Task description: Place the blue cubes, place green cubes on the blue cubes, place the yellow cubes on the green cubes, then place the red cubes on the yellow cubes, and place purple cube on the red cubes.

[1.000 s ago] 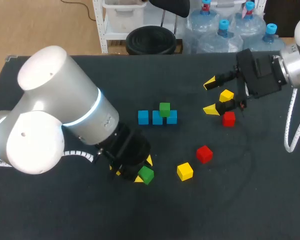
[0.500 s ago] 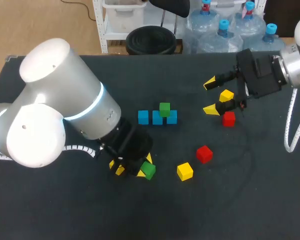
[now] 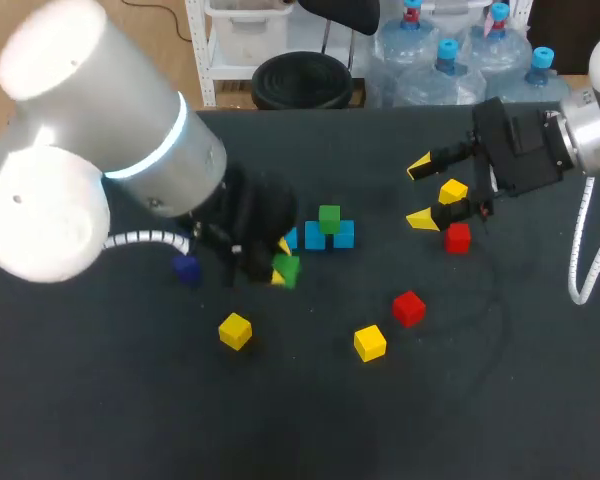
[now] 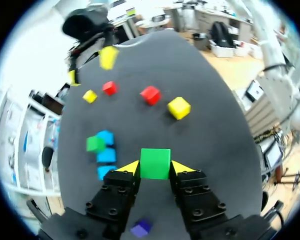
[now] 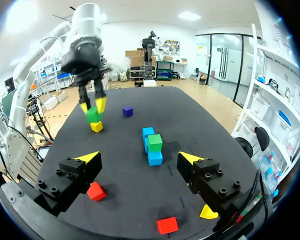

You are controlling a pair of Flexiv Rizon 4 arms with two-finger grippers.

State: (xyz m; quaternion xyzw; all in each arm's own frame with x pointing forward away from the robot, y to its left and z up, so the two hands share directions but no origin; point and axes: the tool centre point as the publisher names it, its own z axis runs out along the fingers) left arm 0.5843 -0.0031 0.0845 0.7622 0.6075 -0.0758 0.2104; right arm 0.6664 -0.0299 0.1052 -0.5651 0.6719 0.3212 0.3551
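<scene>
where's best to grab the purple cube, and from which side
Take the purple cube by two opposite side faces, coming straight down from above. It sits flat and alone on the table, with no other cube touching it, so both sides look free and a top-down approach seems simplest.

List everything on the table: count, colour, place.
blue cubes: three, blue, in a row mid-table.
stacked green cube: one, green, on top of the blue row.
held green cube: one, green, in the left gripper, beside the blue row.
yellow cubes: three, yellow, two on the near side of the table, one under the right gripper.
red cubes: two, red, right of middle.
purple cube: one, purple, by the left arm.
table: one, black.
left gripper: shut on the held green cube.
right gripper: open.
</scene>
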